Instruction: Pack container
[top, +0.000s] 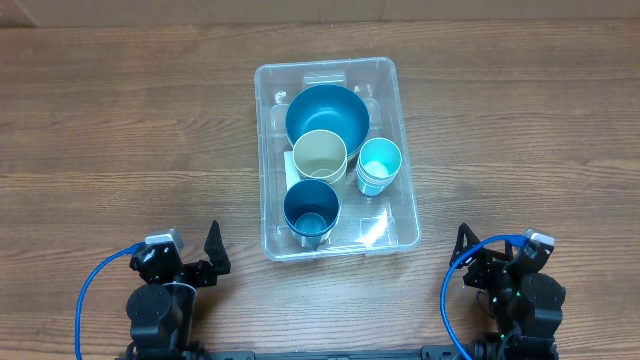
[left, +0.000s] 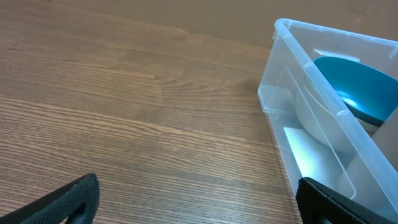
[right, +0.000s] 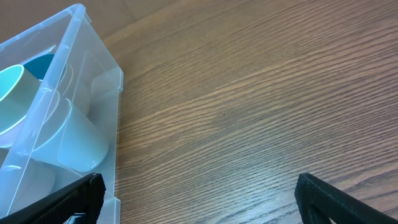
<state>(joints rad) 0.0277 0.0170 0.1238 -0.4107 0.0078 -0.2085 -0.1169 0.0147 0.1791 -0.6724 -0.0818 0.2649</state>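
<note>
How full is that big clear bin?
Partly full: the container holds a blue bowl, a cream cup, a dark blue cup and a light blue cup.

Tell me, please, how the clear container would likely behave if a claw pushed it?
The container probably slides easily on the smooth wooden table. Its thin clear walls likely flex. The dark blue cup standing inside may shift or tip.

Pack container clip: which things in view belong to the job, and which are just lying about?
Job:
- container
- blue bowl, cream cup, pale cup and dark cup, all inside it
- left pincer and right pincer, both open and holding nothing

Lying about:
- nothing loose shows; the table is just the surface
</note>
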